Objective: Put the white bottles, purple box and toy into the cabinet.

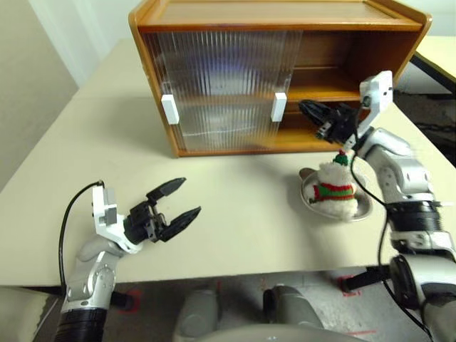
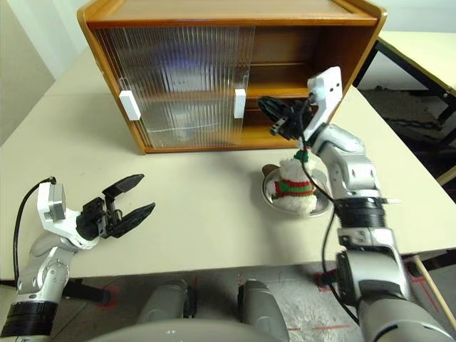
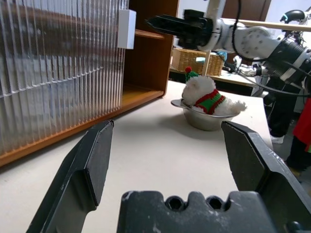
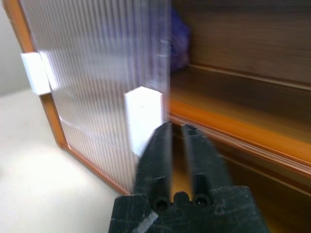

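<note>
My right gripper (image 1: 318, 120), fingers nearly together and empty, hovers at the cabinet (image 1: 214, 14) opening; the snowman toy (image 1: 335, 188) sits below it in a metal dish (image 1: 365, 211), which a careless descent could knock aside.

**Table surface and what rests on it**

A cream, matte table (image 1: 235, 228) carries everything. At its far side stands the brown wooden cabinet (image 1: 278, 14), its base directly on the tabletop; ribbed translucent sliding doors (image 1: 221, 85) with white rectangular handles (image 1: 169, 109) cover its left portion, and the right portion stands open, showing two wooden shelves.

In front of the cabinet's open side, toward the table's right, a shiny metal dish (image 1: 363, 209) sits on the surface, apart from the cabinet. The toy (image 1: 335, 189), a white plush snowman with a red-and-green scarf and green hat, lies in the dish
</note>
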Tool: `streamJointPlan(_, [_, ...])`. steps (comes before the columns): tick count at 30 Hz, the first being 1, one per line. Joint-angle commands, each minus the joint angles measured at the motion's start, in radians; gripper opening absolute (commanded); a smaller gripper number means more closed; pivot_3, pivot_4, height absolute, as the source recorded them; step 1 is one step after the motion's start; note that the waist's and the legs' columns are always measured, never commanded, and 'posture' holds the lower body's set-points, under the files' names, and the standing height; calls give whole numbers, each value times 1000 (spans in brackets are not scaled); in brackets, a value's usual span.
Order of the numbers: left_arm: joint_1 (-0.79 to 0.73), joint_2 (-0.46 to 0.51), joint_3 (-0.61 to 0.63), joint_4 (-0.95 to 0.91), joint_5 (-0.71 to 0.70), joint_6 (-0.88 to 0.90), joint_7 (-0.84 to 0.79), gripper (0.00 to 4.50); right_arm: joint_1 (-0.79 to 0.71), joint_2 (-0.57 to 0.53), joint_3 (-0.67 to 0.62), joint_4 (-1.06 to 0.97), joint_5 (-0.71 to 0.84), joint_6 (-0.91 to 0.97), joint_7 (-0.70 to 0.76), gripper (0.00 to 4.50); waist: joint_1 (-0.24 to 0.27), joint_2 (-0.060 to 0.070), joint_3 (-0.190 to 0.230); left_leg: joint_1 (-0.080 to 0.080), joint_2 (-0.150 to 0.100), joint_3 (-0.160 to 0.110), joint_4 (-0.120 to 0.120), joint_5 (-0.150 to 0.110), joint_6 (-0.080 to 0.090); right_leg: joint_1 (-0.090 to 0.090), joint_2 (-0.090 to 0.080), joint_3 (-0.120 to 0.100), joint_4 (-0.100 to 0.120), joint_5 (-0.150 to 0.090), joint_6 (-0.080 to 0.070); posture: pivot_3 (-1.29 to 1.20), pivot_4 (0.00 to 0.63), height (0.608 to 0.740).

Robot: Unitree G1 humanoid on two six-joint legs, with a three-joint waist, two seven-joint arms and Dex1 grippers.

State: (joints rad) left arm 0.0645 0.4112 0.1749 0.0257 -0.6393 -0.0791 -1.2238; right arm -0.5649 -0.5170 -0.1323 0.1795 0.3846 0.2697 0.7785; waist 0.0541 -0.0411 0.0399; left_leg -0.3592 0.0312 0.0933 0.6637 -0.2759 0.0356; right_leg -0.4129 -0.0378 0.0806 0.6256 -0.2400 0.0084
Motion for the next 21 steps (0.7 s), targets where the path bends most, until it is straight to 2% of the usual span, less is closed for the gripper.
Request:
streamJointPlan(1, [-11, 5, -10, 28, 15, -10, -18, 4500, 35, -162, -21, -65, 33, 158, 99, 2159, 4, 0, 0, 0, 0, 0, 0, 0, 0, 0, 0, 0, -1, 0, 0, 192, 18, 740])
streamJointPlan(7, [-23, 10, -7, 56, 18, -17, -38, 4500, 142, -492, -25, -166, 164, 553, 295, 4389, 8, 0, 1, 0, 1, 0, 0, -1, 1, 0, 1, 0, -1, -5, 2, 167, 20, 740])
streamJointPlan(10, [-28, 5, -2, 65, 11, -12, -42, 4500, 218, -603, 6, -249, 219, 710, 358, 4452, 7, 0, 1, 0, 1, 0, 0, -2, 2, 0, 1, 0, -1, -6, 4, 159, 17, 740])
streamJointPlan(12, [-31, 6, -5, 69, 13, -10, -47, 4500, 241, -618, 8, -296, 263, 812, 352, 4452, 4, -1, 1, 0, 1, 0, 0, -2, 2, 0, 1, 1, -1, -7, 5, 159, 17, 740])
streamJointPlan(16, [-39, 5, -7, 72, 13, -11, -49, 4500, 248, -587, 3, -336, 315, 931, 311, 4452, -4, -2, 2, 0, 0, 0, 1, -2, 2, 0, 1, 1, -1, -6, 6, 156, 17, 740])
streamJointPlan(21, [-52, -8, -18, 61, 18, -8, -38, 4500, 266, -488, 38, -343, 301, 951, 225, 4452, -5, -7, 4, 0, 0, 0, 2, -2, 2, 0, 2, 0, -1, -6, 7, 162, 20, 740])
